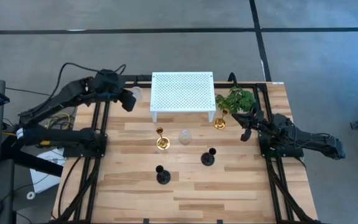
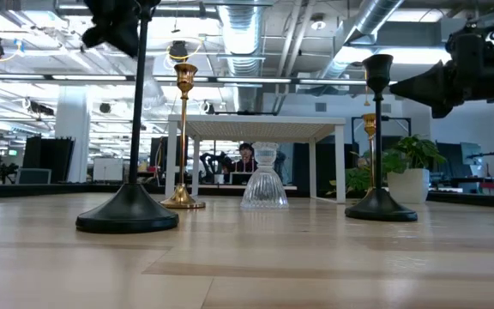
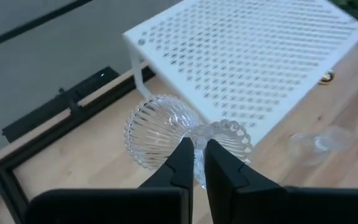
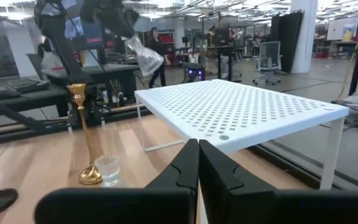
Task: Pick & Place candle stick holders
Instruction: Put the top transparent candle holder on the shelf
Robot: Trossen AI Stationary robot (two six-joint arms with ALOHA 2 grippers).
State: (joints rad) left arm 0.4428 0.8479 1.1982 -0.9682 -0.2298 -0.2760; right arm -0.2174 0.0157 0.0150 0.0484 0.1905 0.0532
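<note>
My left gripper (image 1: 129, 101) is shut on a small clear glass holder (image 3: 166, 134), raised above the table by the white rack's left far corner. My right gripper (image 1: 246, 129) is shut and empty, raised at the right near the plant. On the table stand two gold holders (image 1: 161, 140) (image 1: 220, 122), two black holders (image 1: 209, 157) (image 1: 162, 176) and another clear glass holder (image 1: 184, 137), each on its round base. The low view shows them standing upright: black (image 2: 131, 210), gold (image 2: 183, 137), glass (image 2: 264, 184), black (image 2: 376, 137). My left gripper pinches the glass holder's narrow waist (image 3: 197, 135) between its two fingers, with the ribbed flared end (image 3: 154, 130) on one side and the scalloped end (image 3: 232, 134) on the other. The fingers lie across it. It is lifted clear and tilted, as the right wrist view (image 4: 148, 59) shows.
The white perforated rack (image 1: 182, 92) stands at the table's far middle on its legs. A green plant (image 1: 236, 98) sits at its right. Black frame rails (image 1: 98, 162) run along the table's left and right sides. A person (image 2: 247, 159) sits in the room behind.
</note>
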